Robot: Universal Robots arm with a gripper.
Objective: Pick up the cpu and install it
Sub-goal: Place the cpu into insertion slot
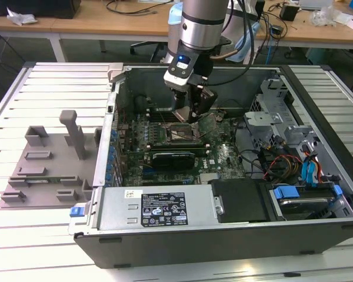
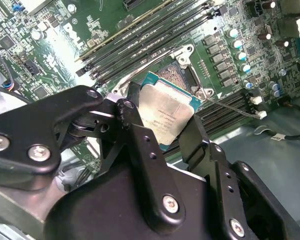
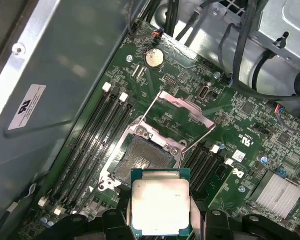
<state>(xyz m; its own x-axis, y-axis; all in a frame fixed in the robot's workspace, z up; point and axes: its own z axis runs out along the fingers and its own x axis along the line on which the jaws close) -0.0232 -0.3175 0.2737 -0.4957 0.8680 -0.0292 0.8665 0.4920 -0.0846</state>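
Note:
The cpu [image 3: 160,207], a flat square chip with a silvery top plate and a green rim, is clamped by its edges between my black fingers [image 2: 140,145]. My gripper [image 2: 162,120] is shut on it and holds it just above the motherboard, beside the open socket [image 3: 142,157]. The socket's metal load plate [image 3: 185,117] stands swung up. In the exterior view my gripper [image 1: 188,108] hangs inside the open computer case, right over the socket [image 1: 179,134]. In the second wrist view part of the socket [image 2: 177,75] shows past the cpu [image 2: 167,117].
Memory slots [image 3: 97,135] run on both sides of the socket. A case wall [image 3: 55,90] stands close by, and cable bundles [image 3: 240,45] hang near the drive cage. A grey plastic tray [image 1: 47,164] lies on the slatted table at the exterior view's left.

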